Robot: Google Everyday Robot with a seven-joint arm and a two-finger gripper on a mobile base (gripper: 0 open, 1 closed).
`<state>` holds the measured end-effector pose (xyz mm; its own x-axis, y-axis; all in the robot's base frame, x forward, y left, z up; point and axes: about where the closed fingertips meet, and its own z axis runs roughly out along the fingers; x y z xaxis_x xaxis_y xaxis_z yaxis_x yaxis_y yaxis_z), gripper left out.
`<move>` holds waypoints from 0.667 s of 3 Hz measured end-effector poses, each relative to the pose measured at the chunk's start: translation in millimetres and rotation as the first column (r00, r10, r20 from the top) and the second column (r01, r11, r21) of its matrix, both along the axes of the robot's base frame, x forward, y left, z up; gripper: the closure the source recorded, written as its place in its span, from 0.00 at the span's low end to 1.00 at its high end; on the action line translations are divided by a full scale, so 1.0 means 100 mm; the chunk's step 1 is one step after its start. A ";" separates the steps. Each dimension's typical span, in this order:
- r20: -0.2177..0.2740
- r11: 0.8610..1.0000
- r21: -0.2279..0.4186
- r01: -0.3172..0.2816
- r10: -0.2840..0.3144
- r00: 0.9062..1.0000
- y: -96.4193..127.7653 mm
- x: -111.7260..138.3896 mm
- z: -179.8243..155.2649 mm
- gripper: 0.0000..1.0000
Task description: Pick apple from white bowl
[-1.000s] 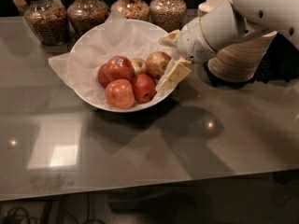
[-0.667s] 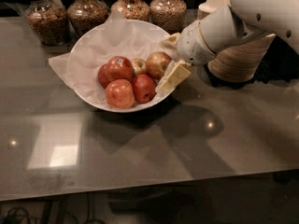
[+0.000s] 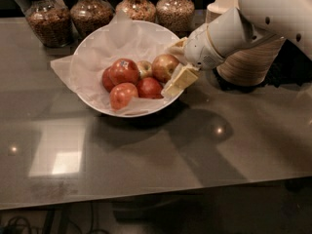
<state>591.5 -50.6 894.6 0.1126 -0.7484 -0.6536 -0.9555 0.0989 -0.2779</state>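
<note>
The grey table (image 3: pixel 146 169) carries everything, its near half bare. The white arm (image 3: pixel 263 13) reaches in from the 2 o'clock corner of the scene and slopes down toward the bowl, presumably to come at the fruit from the bowl's open side rather than over the pile. A stack of paper bowls (image 3: pixel 248 65) stands behind the wrist at 3 o'clock of the bowl.

The white bowl (image 3: pixel 80 89) sits at mid-table, lined with crumpled paper (image 3: pixel 112 43). Four glass jars (image 3: pixel 90 13) line the back edge at 12 o'clock.

The gripper (image 3: pixel 171 69) is at the bowl's 3 o'clock rim. Its two fingers (image 3: pixel 181 79) are spread apart, one above and one below the target. It grips nothing that I can confirm, and whether it touches the skin I cannot tell.

The apple (image 3: pixel 164 65) lies in the bowl at 3 o'clock, between those fingers and outermost of the heap, so it is the easiest to reach. The smaller yellowish apple (image 3: pixel 145 68) touches it at 9 o'clock, and the stickered red apple (image 3: pixel 124 71) lies beyond
</note>
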 end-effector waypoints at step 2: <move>-0.007 1.000 -0.003 0.005 -0.005 1.000 0.01 0.04 -0.02 0.28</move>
<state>595.8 -49.9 892.6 0.1040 -0.7506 -0.6525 -0.9569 0.1033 -0.2715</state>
